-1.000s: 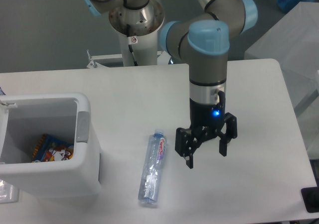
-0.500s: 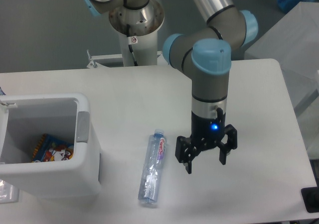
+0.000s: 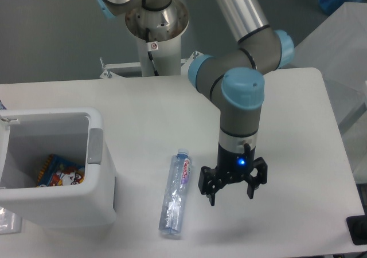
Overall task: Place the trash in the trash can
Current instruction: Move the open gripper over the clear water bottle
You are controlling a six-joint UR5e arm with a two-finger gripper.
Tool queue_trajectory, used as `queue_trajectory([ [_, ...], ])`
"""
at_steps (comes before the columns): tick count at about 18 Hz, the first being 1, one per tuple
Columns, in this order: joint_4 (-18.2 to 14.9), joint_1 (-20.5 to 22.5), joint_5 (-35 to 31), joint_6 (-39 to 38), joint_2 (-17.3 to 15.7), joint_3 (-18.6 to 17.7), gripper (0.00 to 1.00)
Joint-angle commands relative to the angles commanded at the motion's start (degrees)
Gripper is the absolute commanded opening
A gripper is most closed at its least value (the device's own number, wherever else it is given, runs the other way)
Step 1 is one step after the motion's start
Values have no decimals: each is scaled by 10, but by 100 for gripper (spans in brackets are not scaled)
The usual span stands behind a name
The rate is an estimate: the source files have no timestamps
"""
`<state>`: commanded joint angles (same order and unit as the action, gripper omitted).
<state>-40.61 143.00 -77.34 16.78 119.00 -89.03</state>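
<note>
while the bottle [image 3: 176, 195] lies unmoved, the open, empty hand [image 3: 230, 198] has dropped lower, nearer it.

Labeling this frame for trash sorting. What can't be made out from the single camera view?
- Snack packet: partly hidden by the trash can walls.
- Silvery wrapper: cut off by the left edge, partly behind the can; too little shows to identify it.
- Bottle: label text too small to read.
- Gripper: its height above the table can't be judged from this view.
</note>
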Motion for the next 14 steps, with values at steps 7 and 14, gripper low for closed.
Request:
queue_trajectory([
  [7, 3, -36, 0, 32, 38, 26, 100],
  [14, 3, -61, 0, 54, 59, 35, 100],
])
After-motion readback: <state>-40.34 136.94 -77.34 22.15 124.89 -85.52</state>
